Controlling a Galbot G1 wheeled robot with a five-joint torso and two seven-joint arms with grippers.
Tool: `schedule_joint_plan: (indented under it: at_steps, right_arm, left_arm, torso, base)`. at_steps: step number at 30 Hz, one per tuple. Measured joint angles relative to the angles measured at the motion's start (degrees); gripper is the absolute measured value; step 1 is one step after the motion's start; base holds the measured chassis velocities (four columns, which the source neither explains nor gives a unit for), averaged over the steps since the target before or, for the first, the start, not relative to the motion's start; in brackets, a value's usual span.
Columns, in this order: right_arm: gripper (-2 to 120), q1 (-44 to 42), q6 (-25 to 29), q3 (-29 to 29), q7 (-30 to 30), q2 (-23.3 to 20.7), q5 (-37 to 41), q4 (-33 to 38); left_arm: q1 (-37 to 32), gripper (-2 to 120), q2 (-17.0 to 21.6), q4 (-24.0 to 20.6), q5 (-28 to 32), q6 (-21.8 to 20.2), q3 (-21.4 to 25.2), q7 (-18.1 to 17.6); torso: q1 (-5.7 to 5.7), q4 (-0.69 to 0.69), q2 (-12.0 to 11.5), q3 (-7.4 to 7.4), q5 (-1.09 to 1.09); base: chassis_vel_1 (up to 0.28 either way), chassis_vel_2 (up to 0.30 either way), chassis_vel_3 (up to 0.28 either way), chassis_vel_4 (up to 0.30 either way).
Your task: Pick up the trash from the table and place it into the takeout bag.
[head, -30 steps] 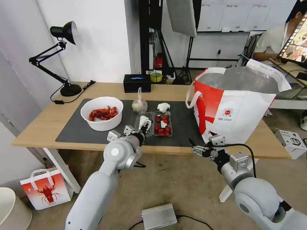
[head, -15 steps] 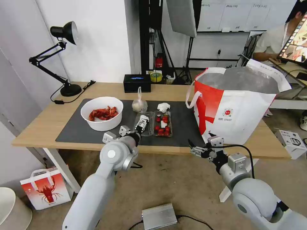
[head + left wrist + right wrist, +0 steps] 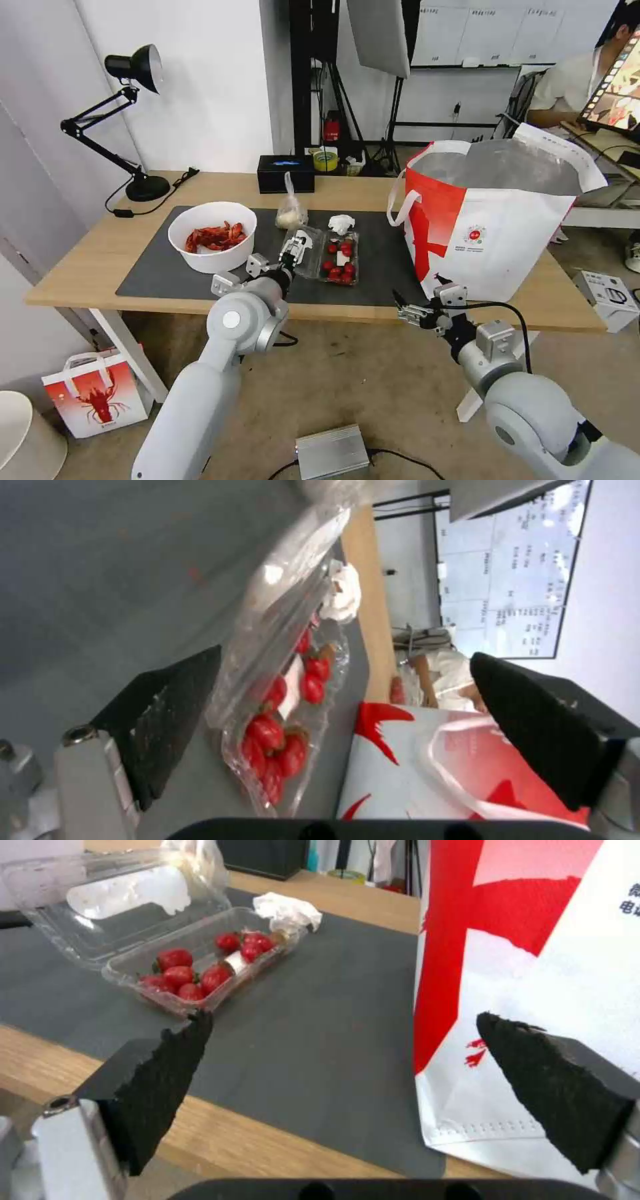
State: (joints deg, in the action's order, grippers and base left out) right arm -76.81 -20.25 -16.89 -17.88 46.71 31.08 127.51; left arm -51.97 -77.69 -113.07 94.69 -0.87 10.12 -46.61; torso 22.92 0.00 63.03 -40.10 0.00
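Observation:
My left gripper (image 3: 293,248) is open at the clear hinged box of small red strawberries (image 3: 328,253) on the dark grey mat (image 3: 380,257). In the left wrist view the left gripper (image 3: 345,655) has the box's raised lid (image 3: 280,605) between its fingers, close against one pad (image 3: 170,715). The white bowl of red crayfish shells (image 3: 212,237) stands to the box's left. Behind the box lie the small knotted clear bag (image 3: 291,215) and the crumpled white tissue (image 3: 341,223). The takeout bag (image 3: 493,227) stands open on the table's right end. My right gripper (image 3: 408,311) hangs open before the table's front edge (image 3: 347,311), below that bag.
A black rectangular box (image 3: 285,173) and a black desk lamp (image 3: 133,120) stand at the back of the table. On the floor are a small lobster-print bag (image 3: 97,393), a silver unit (image 3: 331,451) and a white box (image 3: 607,297).
My left gripper has risen a little at the clear box, whose lid now stands tilted up. The right arm has barely moved.

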Motion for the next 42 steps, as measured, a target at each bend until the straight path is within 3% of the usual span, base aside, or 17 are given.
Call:
schedule_joint_plan:
  at_steps: [26,42]
  right_arm:
    - [100,-0.2,0.1,-0.2,0.0,0.9,-0.3,0.2]
    - [100,0.5,0.3,-0.3,0.2,0.6,1.1,0.3]
  left_arm:
    - [2.3,100,0.3,-0.9,-1.2,0.0,-4.4,4.5]
    - [2.3,100,2.5,-2.3,-0.8,-1.1,-4.7,4.6]
  torso:
    - [0.0,0.0,0.0,0.0,0.0]
    - [0.0,0.0,0.0,0.0,-0.01]
  base:
    - [0.0,0.0,0.0,0.0]
    - [0.0,0.0,0.0,0.0]
